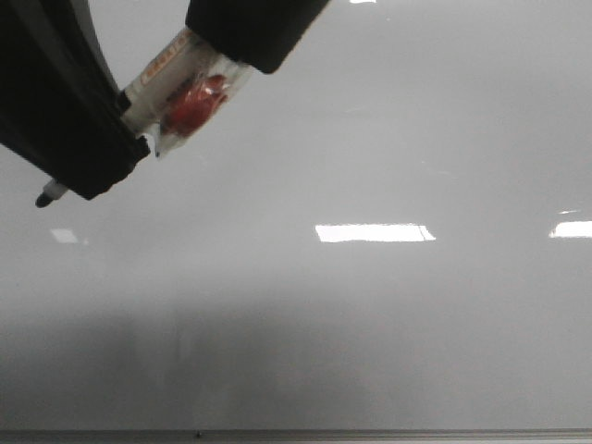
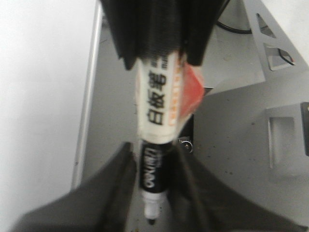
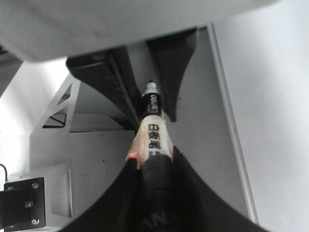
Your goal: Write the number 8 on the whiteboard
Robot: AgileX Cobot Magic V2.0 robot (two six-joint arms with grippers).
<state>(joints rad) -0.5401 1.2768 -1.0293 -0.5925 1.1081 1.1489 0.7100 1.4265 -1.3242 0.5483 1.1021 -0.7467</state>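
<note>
Front view: whiteboard (image 1: pixel 388 324) glossy pale grey, unmarked; bright reflections

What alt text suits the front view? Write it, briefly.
The left pincer and right pincer grip one marker at upper left above a glossy whiteboard. No number 8 is drawn yet.

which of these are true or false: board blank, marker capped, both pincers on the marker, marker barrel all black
1. The whiteboard shows no number 8 yet. True.
2. The marker is capped. False: its bare tip sticks out.
3. The left pincer and right pincer are both on the marker. True.
4. The marker barrel is all black. False: it carries a white label with a red patch beside it.
</note>
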